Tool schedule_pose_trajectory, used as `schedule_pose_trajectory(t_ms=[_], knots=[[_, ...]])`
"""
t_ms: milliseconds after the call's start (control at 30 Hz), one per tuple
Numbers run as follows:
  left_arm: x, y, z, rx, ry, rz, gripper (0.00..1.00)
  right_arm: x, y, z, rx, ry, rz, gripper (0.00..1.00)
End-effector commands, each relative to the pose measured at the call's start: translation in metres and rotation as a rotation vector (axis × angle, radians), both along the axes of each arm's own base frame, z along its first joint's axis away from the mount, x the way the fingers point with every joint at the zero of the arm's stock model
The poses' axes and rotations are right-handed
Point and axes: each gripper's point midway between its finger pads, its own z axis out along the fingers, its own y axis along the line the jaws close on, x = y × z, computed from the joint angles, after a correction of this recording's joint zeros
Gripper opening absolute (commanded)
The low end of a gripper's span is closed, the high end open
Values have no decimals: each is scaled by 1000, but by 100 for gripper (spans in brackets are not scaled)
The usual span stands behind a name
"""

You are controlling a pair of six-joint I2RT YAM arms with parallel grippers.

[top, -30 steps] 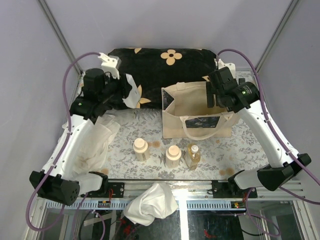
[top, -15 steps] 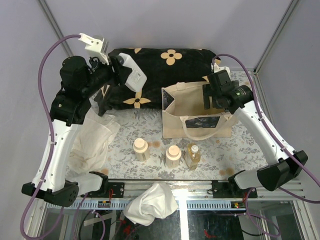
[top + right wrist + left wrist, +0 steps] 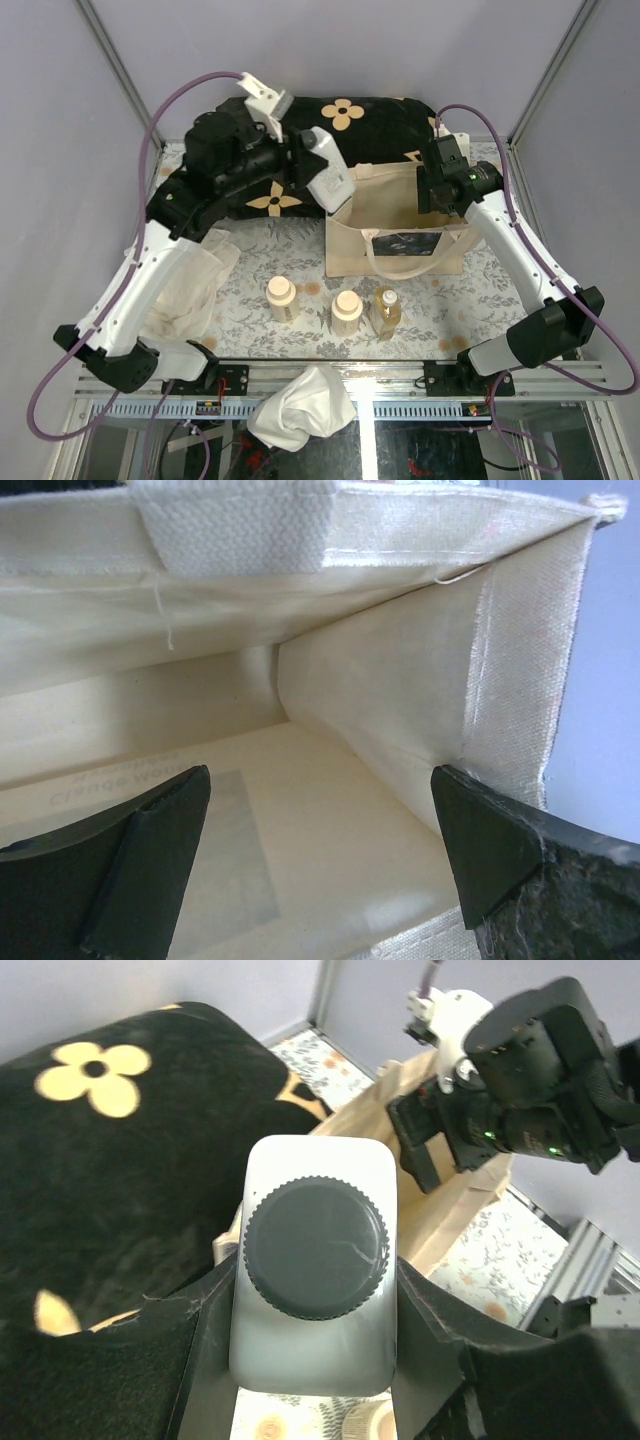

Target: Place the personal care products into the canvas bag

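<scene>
Clamping the white squarish dark-capped plastic bottle (image 3: 328,180), the left gripper (image 3: 308,170) hangs mid-frame, just left of the open beige canvas bag (image 3: 350,255); the right gripper (image 3: 428,192), fingers apart, reaches inside its right side.

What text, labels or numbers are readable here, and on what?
Beige canvas bag, inner wall: two faint printed lines showing through, too blurred to read.
Dark printed patch on the bag's outside: too small to read.
White squarish bottle with dark cap: no text visible.
Cream round bottles and clear amber bottle: none legible.
</scene>
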Motion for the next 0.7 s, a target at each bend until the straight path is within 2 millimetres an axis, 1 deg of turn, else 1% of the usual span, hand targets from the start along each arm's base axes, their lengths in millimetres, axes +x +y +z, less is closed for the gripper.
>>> schedule_pose_trajectory(t_ms=[0, 167, 233, 333, 433, 533, 667], knots=[[-23, -28, 107, -210, -295, -89, 0, 2, -17, 16, -55, -49, -61, 99], [-35, -70, 111, -241, -303, -181, 0, 1, -22, 15, -64, -49, -72, 99], [-34, -84, 108, -236, -301, -194, 0, 1, -23, 15, -65, -48, -76, 99], [-27, -100, 100, -221, -295, -188, 0, 1, -26, 16, -68, -51, -83, 99], [-11, -111, 76, -177, -262, -149, 0, 0, -28, 18, -66, -52, -93, 99], [7, -112, 47, -122, -230, -81, 0, 0, -30, 19, -60, -55, -101, 99], [24, -114, 5, -50, -186, -7, 0, 0, -30, 22, -59, -55, -103, 99]])
